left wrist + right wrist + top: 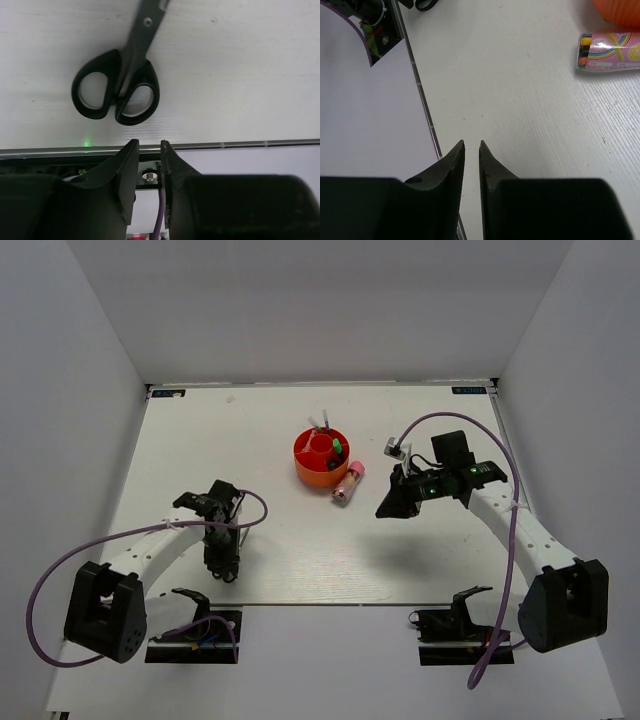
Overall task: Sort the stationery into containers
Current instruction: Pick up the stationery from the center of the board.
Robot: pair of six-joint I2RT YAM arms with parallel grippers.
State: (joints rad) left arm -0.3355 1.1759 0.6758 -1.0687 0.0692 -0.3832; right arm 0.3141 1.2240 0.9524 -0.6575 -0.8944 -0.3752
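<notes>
Black-handled scissors point(117, 90): one pair, flat near the near edge of the bench point(290, 560), left side, finger loops toward that edge, blades pointing away. My left pincer point(147, 145) hangs close by, clear of them, jaws a narrow slit apart, empty.

Orange tub point(322, 458): one, mid-bench toward the far edge. It holds white stick-shaped pieces point(314, 425) and a green item point(338, 447); count unclear.

Pink-capped tube point(348, 483): one, lying just beside the tub's near-right wall.

My right pincer point(471, 144) is right of the tube, jaws slightly parted, empty.
</notes>
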